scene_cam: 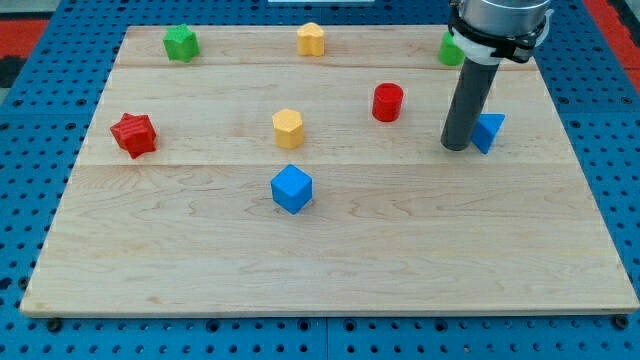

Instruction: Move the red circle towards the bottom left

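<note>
The red circle (387, 102) is a short red cylinder on the wooden board (330, 250), right of centre in the upper half. My tip (456, 146) is to the right of it and slightly lower, with a clear gap between them. The rod stands just left of a blue triangle block (489, 131), close to or touching it.
A yellow hexagon (288, 127) and a blue cube (292, 189) lie to the lower left of the red circle. A red star (133, 134) is at the left. A green star (181, 43), a yellow block (312, 39) and a green block (451, 50) line the top edge.
</note>
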`<state>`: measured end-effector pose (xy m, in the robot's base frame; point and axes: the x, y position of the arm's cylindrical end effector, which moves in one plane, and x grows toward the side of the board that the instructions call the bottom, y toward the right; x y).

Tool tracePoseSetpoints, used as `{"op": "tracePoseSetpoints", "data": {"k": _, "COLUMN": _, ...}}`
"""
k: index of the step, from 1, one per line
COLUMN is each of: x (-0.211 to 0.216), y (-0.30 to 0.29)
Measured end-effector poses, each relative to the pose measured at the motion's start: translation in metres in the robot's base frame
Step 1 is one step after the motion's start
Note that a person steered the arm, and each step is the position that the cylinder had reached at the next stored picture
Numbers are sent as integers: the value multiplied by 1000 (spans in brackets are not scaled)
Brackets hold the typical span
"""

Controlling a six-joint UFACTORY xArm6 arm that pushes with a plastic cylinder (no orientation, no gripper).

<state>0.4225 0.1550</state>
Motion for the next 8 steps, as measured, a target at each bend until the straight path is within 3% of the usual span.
{"op": "tracePoseSetpoints", "data": {"k": 1, "x": 28, "y": -8}}
{"op": "tracePoseSetpoints", "data": {"k": 3, "x": 39, "y": -37}}
{"op": "tracePoseSetpoints", "data": {"k": 5, "x": 51, "y": -115}}
{"op": "tracePoseSetpoints", "data": {"k": 6, "x": -11, "y": -108}}
{"op": "tracePoseSetpoints", "data": {"k": 7, "x": -62, "y": -42}}
{"op": "tracePoseSetpoints", "data": {"k": 8, "x": -100, "y": -34}}
